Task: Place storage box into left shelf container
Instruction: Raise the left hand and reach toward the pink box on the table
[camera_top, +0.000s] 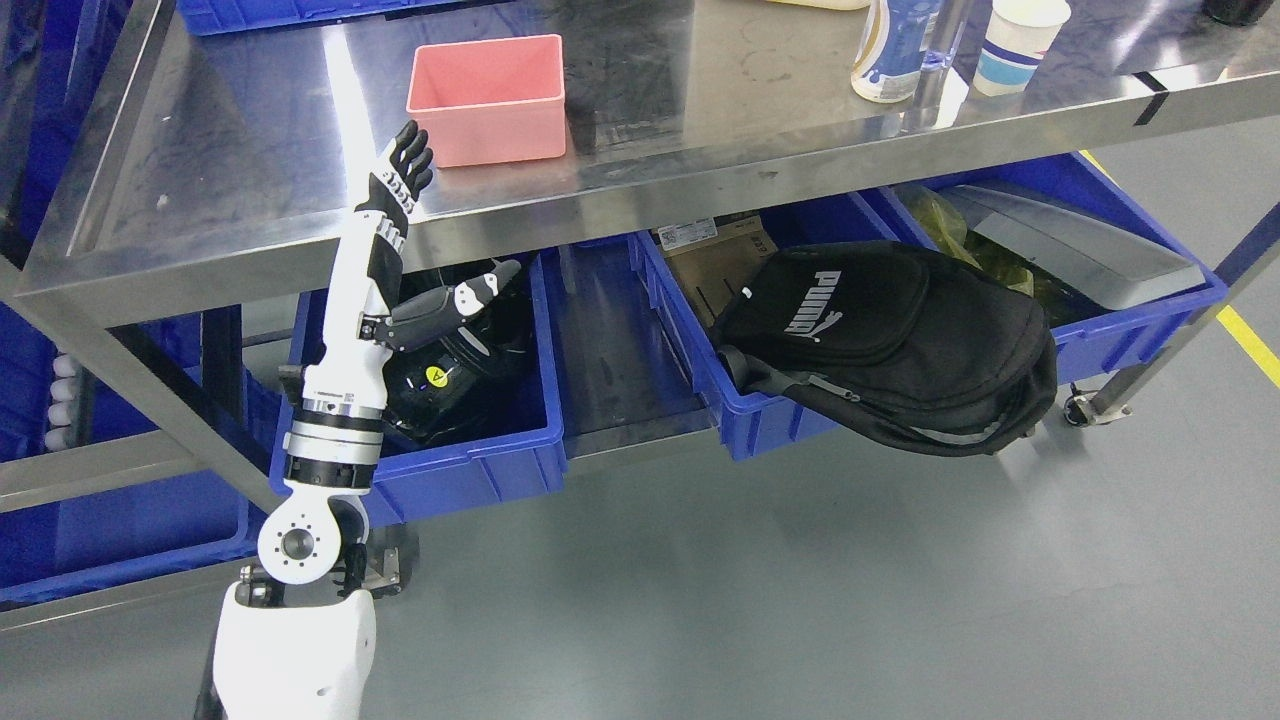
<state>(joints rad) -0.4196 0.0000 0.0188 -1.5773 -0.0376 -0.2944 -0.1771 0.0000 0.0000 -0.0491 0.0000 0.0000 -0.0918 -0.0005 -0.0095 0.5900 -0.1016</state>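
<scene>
The pink box sits upright and empty on the steel top of the cart, near its front edge and not yet lifted. The left hand reaches up toward it with fingers straight and spread, thumb held out to the side, gripping nothing; its fingertips are just beside the box's lower left corner, and whether they touch it cannot be told. So the task looks barely begun: the grasp is not made, and the lift, the carry down and the drop-off all remain. The likely target is the left blue bin on the lower shelf, directly below the hand, which already holds a dark rounded object that leaves little free room. Further right another blue bin carries a black bag spilling over its rim. The right arm does not show.
</scene>
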